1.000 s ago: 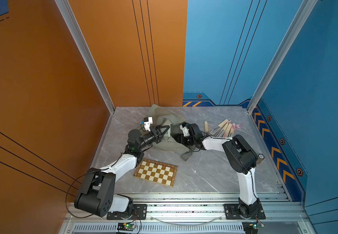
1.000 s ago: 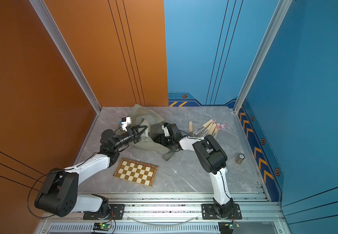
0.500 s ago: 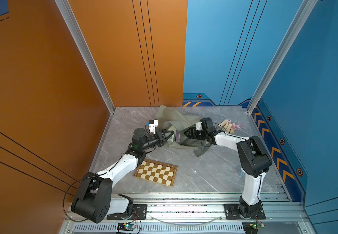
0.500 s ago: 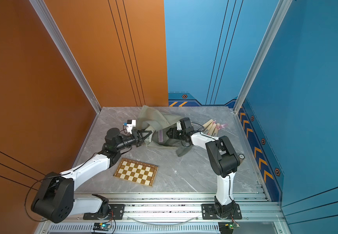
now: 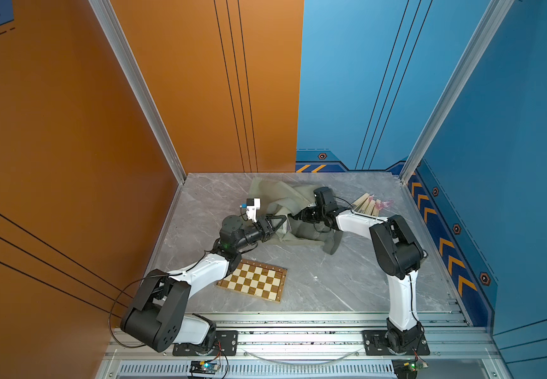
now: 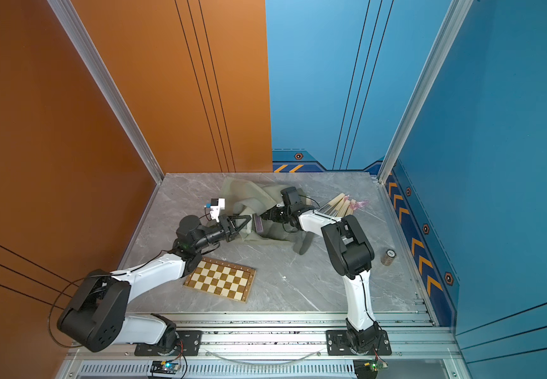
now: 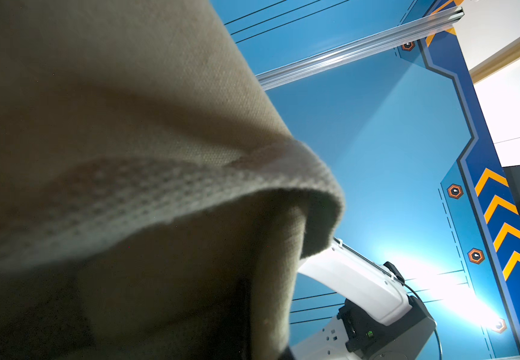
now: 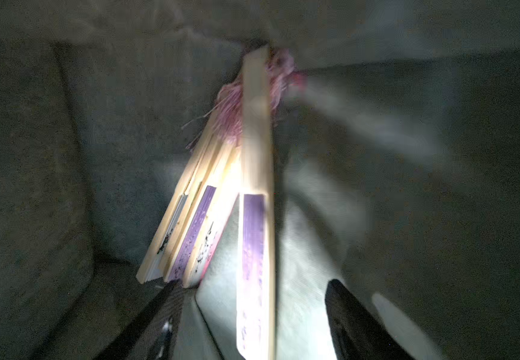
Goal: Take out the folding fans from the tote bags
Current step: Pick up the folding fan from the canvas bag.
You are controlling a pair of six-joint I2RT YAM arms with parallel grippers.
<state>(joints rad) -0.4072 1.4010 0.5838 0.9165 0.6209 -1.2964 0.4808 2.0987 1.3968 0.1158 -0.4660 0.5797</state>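
Only the right wrist view looks inside the tote bag (image 8: 49,156), where several folding fans (image 8: 196,224) lie with their tassels deepest. The right pincer (image 8: 254,283) stands wide open astride the nearest fan, gripping nothing. Both top views show a fan pile (image 5: 368,206) on the tabletop (image 5: 331,279) beside the bag, whose rim the left pincer (image 5: 278,223) clamps.

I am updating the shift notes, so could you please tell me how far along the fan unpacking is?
Done: a pile of fans lies outside the tote bag. In hand: the left fingers pinch the bag's rim, while the open right fingers reach inside, straddling one fan without gripping it. Left: that one and three more fans inside the bag.
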